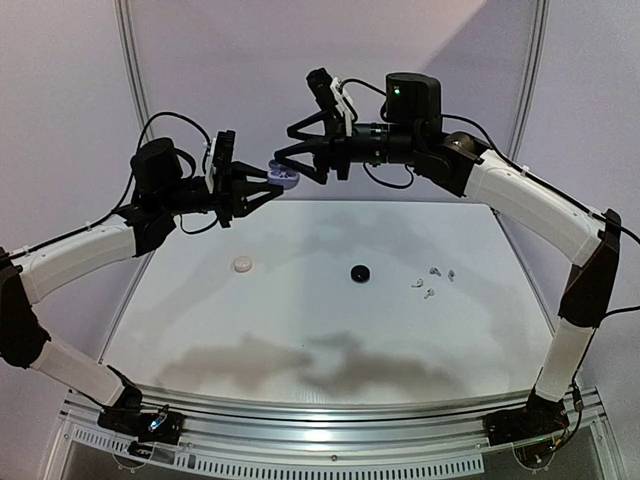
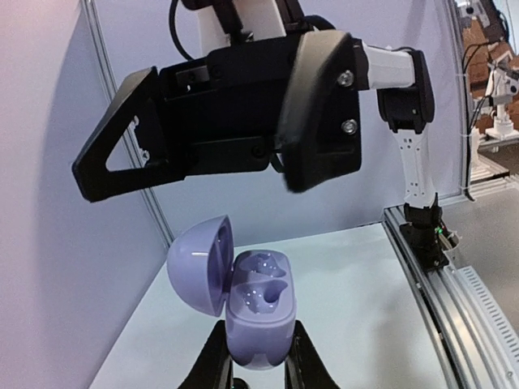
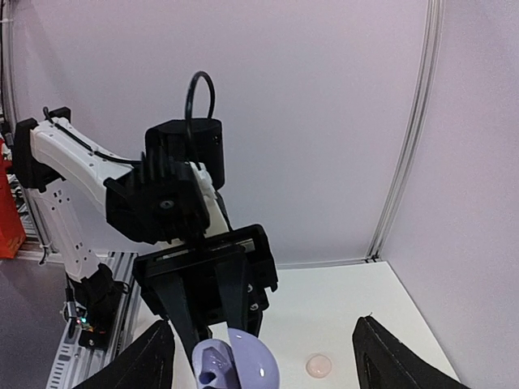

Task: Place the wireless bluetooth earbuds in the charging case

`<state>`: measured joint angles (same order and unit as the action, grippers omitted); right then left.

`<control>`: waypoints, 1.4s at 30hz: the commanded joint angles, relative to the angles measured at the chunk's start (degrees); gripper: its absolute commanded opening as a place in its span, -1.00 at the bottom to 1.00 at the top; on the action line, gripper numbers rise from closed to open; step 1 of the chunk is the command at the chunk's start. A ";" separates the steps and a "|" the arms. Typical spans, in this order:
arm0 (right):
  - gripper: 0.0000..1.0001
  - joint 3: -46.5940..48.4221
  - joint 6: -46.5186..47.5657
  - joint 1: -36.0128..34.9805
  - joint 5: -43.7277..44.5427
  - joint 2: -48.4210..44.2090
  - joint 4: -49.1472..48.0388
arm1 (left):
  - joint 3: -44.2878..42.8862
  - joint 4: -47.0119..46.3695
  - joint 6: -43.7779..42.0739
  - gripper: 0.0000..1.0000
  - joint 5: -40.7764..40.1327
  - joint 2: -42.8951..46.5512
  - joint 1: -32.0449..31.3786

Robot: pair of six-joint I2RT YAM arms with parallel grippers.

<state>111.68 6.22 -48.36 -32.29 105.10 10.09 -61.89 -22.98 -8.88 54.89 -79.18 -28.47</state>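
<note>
Gripping the case: the left jaws are closed narrow on the pale lavender charging case [image 2: 258, 324]. One finger [image 2: 212, 365] presses each side of its lower body, and the case is held in the air above the back of the desk [image 1: 300, 330].
Case axis: the long axis runs straight out along the left fingers, away from that wrist. The open end points at the right jaws.
Lid: it is swung open on its hinge and stands to the left in the left wrist view. Two rounded wells show in the body.
Right jaws: they are spread wide and hold nothing, the fingers [image 3: 154, 365] far apart. They face the open case from close by and stand clear of it in the left wrist view.
Earbuds: the wireless bluetooth earbuds [image 1: 432, 281] lie as a few pale pieces on the right part of the desk, well apart from the case. They are too small to tell which way their stems point.
Other cases: a black round case [image 1: 358, 272] sits near mid-desk and a white round case [image 1: 243, 264] lies to its left, both closed and flat.
</note>
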 commanded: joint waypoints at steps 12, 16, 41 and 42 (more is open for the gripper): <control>0.26 1.14 -29.32 17.65 31.73 -4.54 19.56 | 4.27 -6.85 17.96 -1.00 -9.39 1.89 -0.01; 0.20 -2.15 -32.27 25.96 38.01 -2.79 35.06 | 4.57 -6.58 17.88 -1.00 -9.19 2.01 -0.01; -0.22 3.00 -20.28 37.92 36.08 29.28 56.71 | 3.98 -5.97 17.35 -1.00 -8.92 0.57 1.39; -0.23 2.71 -20.13 37.95 36.00 29.55 56.90 | 3.90 -6.03 17.33 -1.00 -8.93 0.46 1.40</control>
<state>113.73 -15.79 -10.79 6.24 132.42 65.58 -58.13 -28.45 8.43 45.98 -78.32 -27.57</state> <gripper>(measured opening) 0.393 0.179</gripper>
